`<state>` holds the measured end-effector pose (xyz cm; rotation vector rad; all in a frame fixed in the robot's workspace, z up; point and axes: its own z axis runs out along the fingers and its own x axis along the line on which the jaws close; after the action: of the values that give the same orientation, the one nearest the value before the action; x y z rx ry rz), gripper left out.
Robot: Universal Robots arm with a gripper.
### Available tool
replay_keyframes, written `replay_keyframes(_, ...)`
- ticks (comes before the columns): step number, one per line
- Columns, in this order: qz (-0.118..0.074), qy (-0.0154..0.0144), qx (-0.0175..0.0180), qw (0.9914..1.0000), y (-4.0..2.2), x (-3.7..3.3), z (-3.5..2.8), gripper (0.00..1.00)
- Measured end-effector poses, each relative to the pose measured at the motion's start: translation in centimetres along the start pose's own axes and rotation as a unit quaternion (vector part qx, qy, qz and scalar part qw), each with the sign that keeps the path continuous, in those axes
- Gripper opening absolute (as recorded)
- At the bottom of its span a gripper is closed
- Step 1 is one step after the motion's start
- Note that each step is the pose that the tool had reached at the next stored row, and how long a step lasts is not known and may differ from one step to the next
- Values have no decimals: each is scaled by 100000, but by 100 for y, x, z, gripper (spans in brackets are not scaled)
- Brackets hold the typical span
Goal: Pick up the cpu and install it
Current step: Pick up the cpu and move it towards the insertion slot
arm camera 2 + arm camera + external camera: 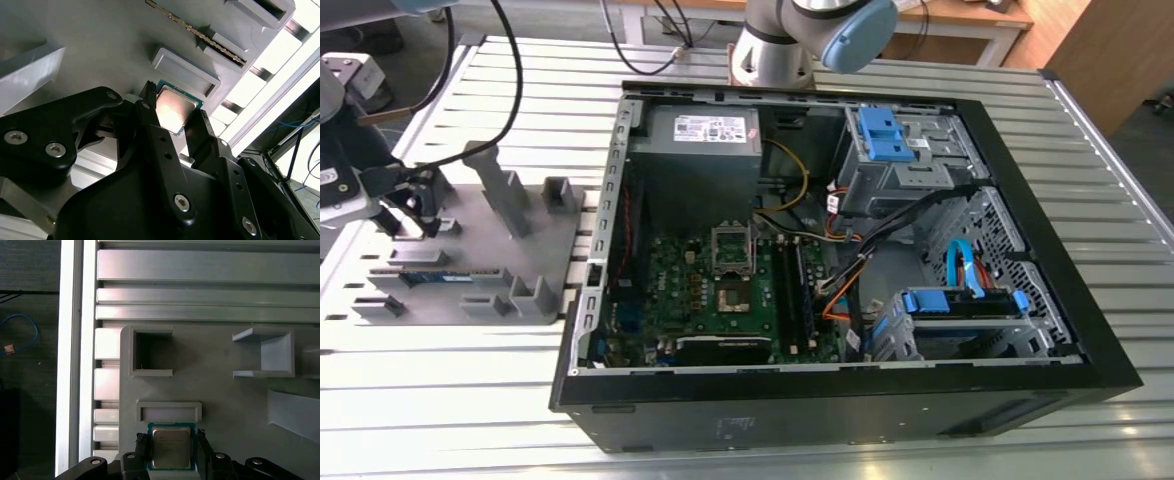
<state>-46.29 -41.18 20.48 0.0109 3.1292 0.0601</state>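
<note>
The cpu point(171, 447) lies flat on the grey fixture plate point(220, 405), squarely between my tool's point(173, 106) jaws. The tool is narrow, closed on its two opposite edges, and the open computer case point(854, 410) stands well apart on the table point(454, 400).

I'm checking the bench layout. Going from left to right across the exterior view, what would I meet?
Grey parts tray → motherboard → blue drive bay.
</note>
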Motion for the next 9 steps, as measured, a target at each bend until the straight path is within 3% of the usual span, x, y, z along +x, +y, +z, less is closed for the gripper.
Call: replay_keyframes(9,-1,0,-51,100000,1,0,-15,47)
